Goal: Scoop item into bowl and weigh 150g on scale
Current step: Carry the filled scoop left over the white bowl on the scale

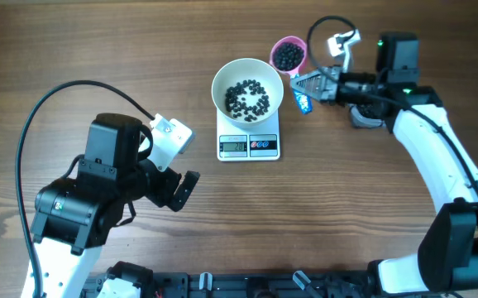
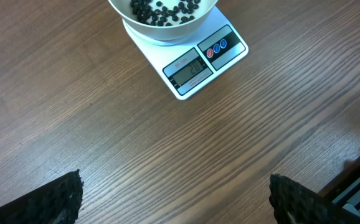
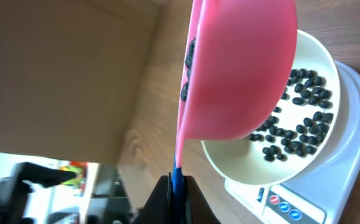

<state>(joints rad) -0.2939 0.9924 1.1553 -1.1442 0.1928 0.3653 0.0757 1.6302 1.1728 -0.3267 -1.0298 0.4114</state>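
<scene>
The white bowl stands on the white scale and holds a thin layer of the black bead-like item. A pink scoop filled with more of the beads hangs just right of the bowl's far rim. My right gripper is shut on the scoop's blue handle end. In the right wrist view the scoop is held level beside the bowl. My left gripper is open and empty above bare table, in front of the scale; its fingers stand wide apart.
Black cables loop over the table at the left and at the back right. A black rail runs along the front edge. The arm bases fill the front corners.
</scene>
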